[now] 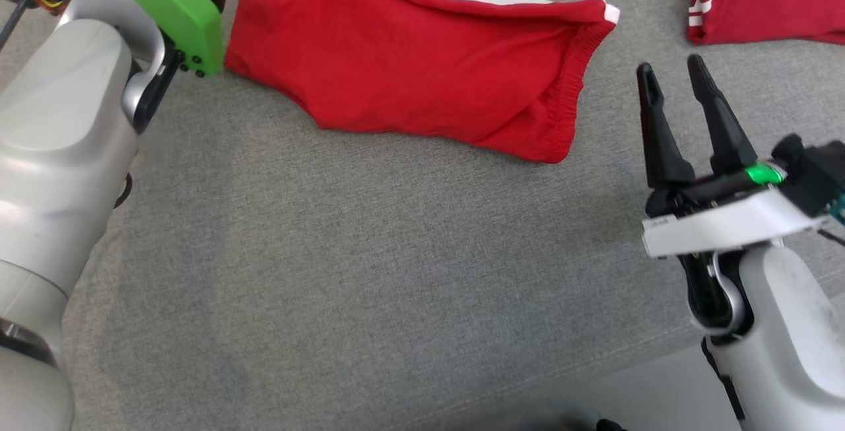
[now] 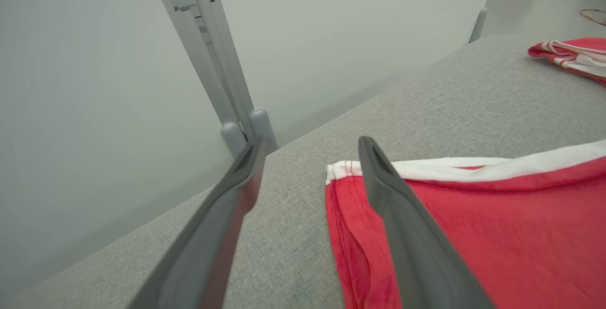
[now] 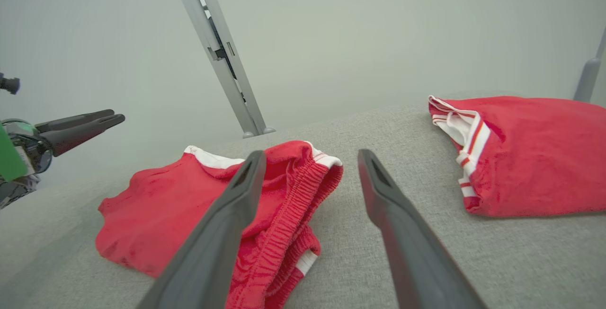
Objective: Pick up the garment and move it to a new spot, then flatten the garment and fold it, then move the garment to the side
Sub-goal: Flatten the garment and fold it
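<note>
R gripper nr folded red garment, white-striped.

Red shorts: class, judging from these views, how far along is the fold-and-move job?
Folding looks done: the red shorts lie folded on the grey surface. In hand: nothing; the left gripper and right gripper flank them, jaws open and empty. Left: possibly shifting them aside, near the other red garment.
</note>
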